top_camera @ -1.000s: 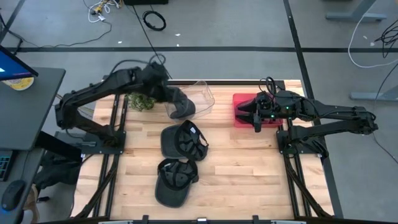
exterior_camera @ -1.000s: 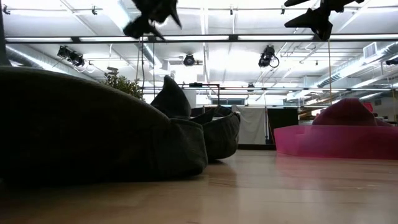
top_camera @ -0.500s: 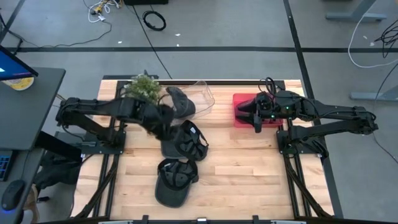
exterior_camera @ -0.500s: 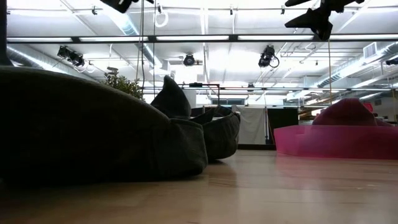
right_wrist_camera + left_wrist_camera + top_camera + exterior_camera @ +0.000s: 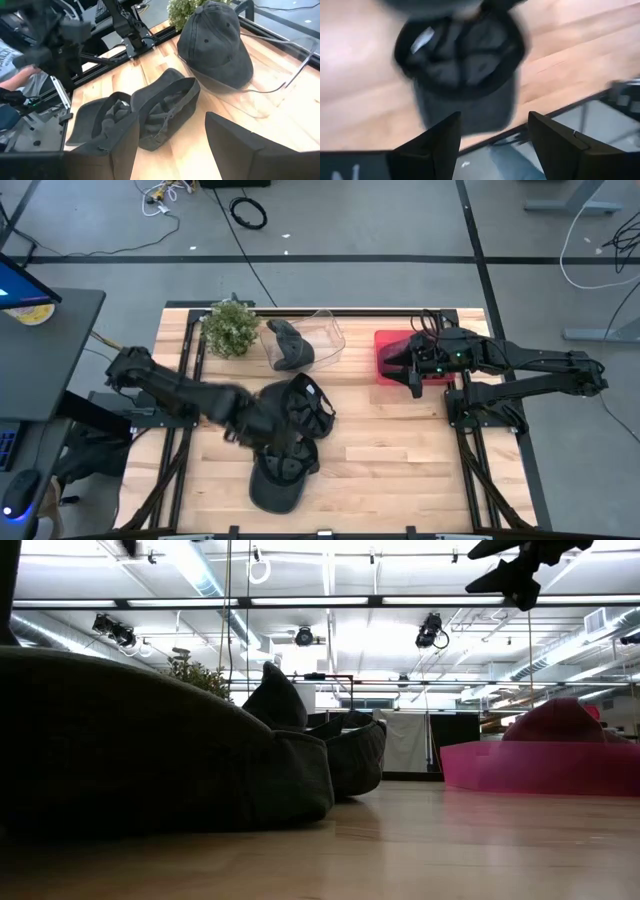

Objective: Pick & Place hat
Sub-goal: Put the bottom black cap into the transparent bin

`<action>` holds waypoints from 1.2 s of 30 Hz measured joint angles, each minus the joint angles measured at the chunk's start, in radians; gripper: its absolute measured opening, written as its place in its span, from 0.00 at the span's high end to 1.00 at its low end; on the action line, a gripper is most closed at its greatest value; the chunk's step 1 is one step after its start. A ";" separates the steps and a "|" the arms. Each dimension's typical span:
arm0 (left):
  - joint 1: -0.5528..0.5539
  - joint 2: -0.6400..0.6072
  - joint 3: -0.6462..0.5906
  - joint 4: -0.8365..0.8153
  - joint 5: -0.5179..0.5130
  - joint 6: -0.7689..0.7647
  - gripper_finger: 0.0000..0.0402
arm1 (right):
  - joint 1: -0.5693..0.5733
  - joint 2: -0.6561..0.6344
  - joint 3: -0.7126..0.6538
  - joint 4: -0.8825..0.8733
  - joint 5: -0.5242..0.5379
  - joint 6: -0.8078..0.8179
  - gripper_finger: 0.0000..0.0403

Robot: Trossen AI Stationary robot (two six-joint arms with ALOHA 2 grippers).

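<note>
Three dark grey caps show. One lies crown up in the clear container (image 5: 318, 332) at the far side (image 5: 288, 346) (image 5: 215, 45). Two lie upside down on the table: the middle cap (image 5: 300, 405) (image 5: 165, 107) and the near cap (image 5: 280, 472) (image 5: 460, 65) (image 5: 100, 125). My left gripper (image 5: 272, 430) (image 5: 492, 135) hangs open above the table between these two, looking down on the near cap and touching nothing. My right gripper (image 5: 410, 370) (image 5: 172, 145) waits open over the red bin (image 5: 392, 355), high in the low view (image 5: 515, 575).
A small potted plant (image 5: 230, 330) stands at the far left beside the clear container. The red bin (image 5: 540, 765) sits at the far right. Bare wood lies right of the caps (image 5: 400, 450). The table's near edge and frame show past the near cap (image 5: 560, 115).
My left gripper has left the cap at the clear container and swung toward the table's near edge, over the middle cap, to a spot above the near cap. The cap it left stays in the container. The right arm has kept still.
</note>
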 joint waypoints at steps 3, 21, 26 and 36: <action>-0.079 0.030 0.000 -0.005 0.000 -0.122 0.42 | 0.000 0.000 0.000 -0.006 -0.011 0.020 0.43; -0.348 0.215 0.000 -0.041 -0.144 -0.424 0.42 | 0.036 0.043 0.000 -0.001 -0.027 0.358 0.43; -0.399 0.266 0.000 -0.070 -0.176 -0.424 0.42 | 0.097 0.086 0.000 -0.001 -0.027 0.456 0.43; -0.445 0.326 0.000 -0.008 -0.287 -0.457 0.42 | 0.280 0.168 0.000 0.173 0.025 0.561 0.43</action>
